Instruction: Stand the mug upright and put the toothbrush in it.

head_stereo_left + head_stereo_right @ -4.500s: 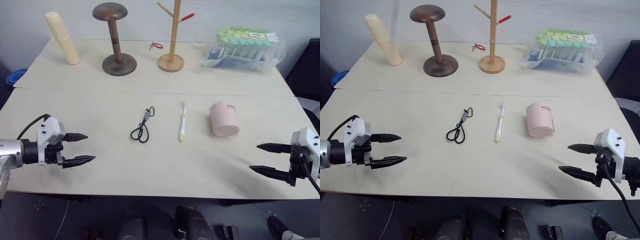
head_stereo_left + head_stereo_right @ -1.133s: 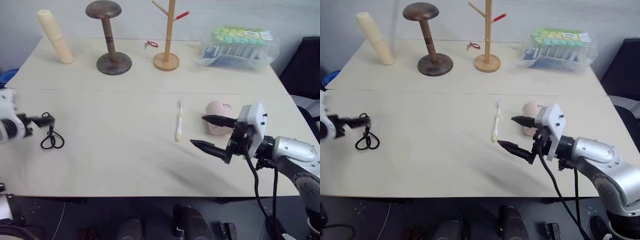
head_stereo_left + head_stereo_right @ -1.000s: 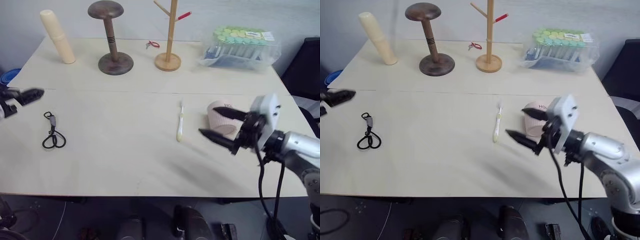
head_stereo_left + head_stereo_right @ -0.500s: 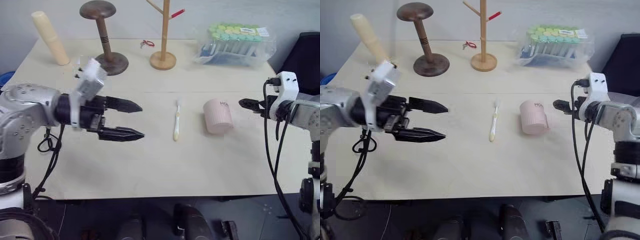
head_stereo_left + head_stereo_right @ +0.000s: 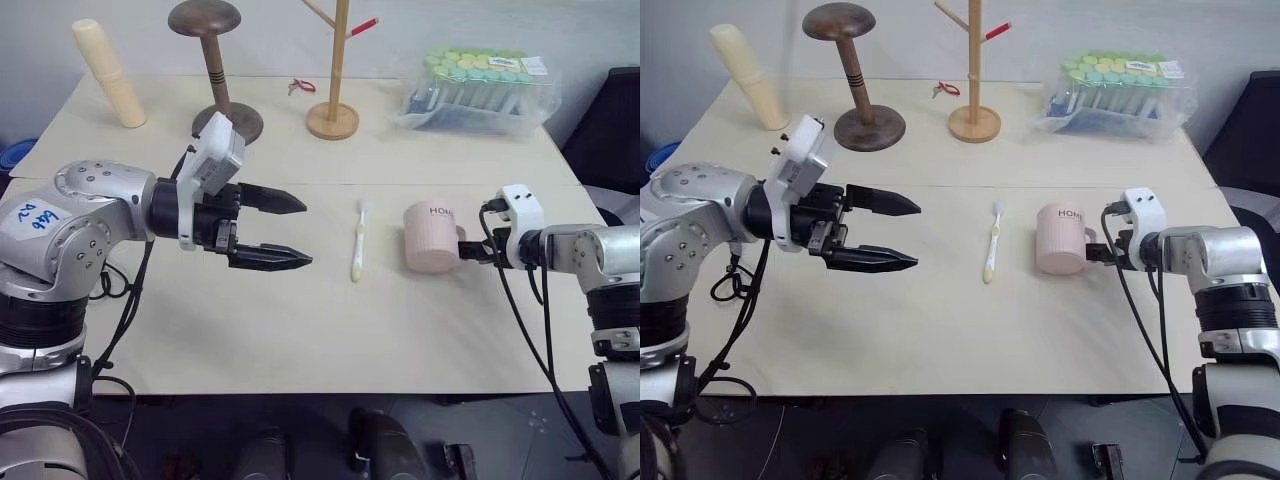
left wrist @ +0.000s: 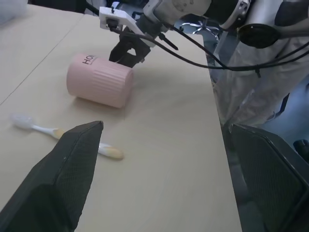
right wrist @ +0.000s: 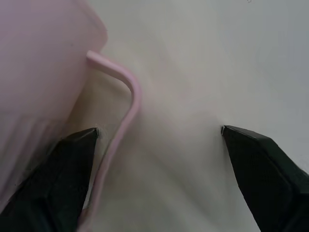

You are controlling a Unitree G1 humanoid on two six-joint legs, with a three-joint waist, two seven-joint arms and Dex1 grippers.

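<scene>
The pale pink ribbed mug [image 5: 430, 238] lies on its side right of the table's middle, lettered end pointing away from me. Its thin handle [image 7: 126, 92] sticks out to the right. My right gripper [image 5: 465, 250] sits at that handle, open, with the handle between its fingers [image 7: 72, 169] and closer to one of them. The white and yellow toothbrush [image 5: 358, 245] lies flat just left of the mug, bristles at the far end. My left gripper [image 5: 305, 233] hovers open and empty left of the toothbrush, pointing right towards it.
Along the back stand a tall cream cylinder [image 5: 108, 72], a dark wooden stand [image 5: 222, 118], a wooden branch stand [image 5: 335, 115] and a clear bag of capped tubes [image 5: 485, 88]. A small red-handled item [image 5: 305, 87] lies between the stands.
My left arm swung in from the far left edge to just left of the toothbrush. My right gripper moved from in front of the mug to its right side, at the handle.
</scene>
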